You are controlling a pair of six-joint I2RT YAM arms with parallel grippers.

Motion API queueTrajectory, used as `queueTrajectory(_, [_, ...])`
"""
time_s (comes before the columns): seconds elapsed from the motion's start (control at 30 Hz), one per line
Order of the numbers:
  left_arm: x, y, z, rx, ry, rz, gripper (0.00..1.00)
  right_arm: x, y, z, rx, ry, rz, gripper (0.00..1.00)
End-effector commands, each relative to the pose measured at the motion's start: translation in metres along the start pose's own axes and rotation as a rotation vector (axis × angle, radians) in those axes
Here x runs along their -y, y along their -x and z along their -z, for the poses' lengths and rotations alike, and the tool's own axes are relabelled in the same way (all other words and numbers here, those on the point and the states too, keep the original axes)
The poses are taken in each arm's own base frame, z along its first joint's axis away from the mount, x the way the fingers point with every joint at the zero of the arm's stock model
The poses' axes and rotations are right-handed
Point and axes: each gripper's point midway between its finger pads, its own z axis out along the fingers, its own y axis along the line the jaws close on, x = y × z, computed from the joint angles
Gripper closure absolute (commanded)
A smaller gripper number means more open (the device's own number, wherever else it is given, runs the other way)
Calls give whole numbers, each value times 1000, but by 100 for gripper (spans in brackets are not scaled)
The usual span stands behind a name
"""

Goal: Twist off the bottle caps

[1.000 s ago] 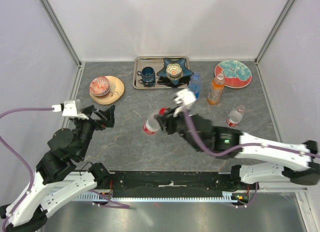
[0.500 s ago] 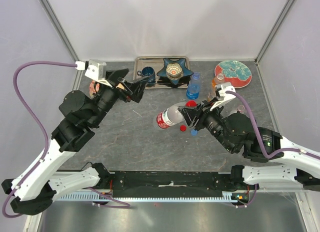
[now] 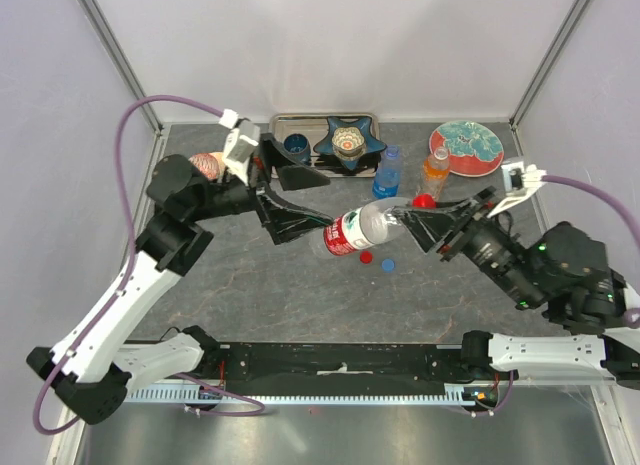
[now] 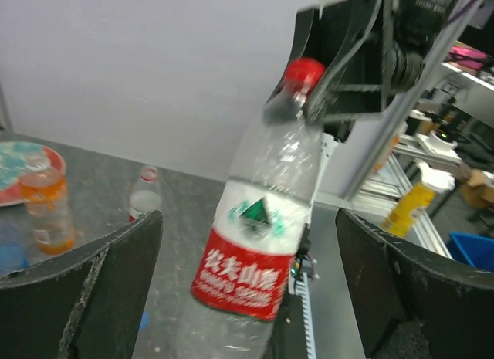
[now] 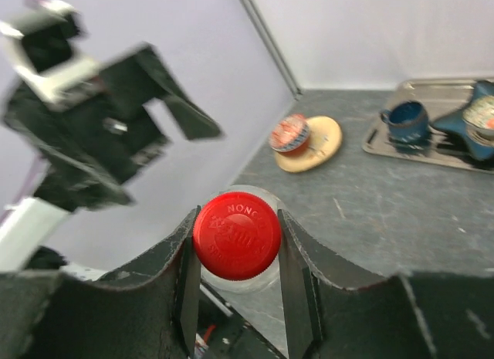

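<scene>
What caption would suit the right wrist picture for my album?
Right gripper jaws clamp the neck of a clear red-capped bottle above the grey table.

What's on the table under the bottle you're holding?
A loose red cap and blue cap lie just below the bottle in the top view; the table directly beneath it is covered.

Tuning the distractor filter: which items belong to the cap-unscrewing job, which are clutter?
Job: clear red-labelled plastic bottle, its red screw cap, blue-tinted bottle, orange-drink bottle, second clear bottle, loose red cap, loose blue cap.
Clutter: metal tray, dark blue cup, star-shaped dish, teal-and-red plate, tan plate, patterned bowl.
</scene>
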Motion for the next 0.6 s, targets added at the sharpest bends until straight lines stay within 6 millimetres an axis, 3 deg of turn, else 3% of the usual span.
queueTrajectory(0.0, [14, -14, -8, -58, -180, 80, 1, -38, 18, 7, 12, 179, -45, 100])
queueTrajectory(0.27, [5, -15, -16, -71, -179, 81, 1, -57, 13, -14, -22, 188, 25, 100])
queueTrajectory(0.57, [18, -24, -10, -130, -270, 78, 0, -73, 7, -34, -22, 200, 66, 100])
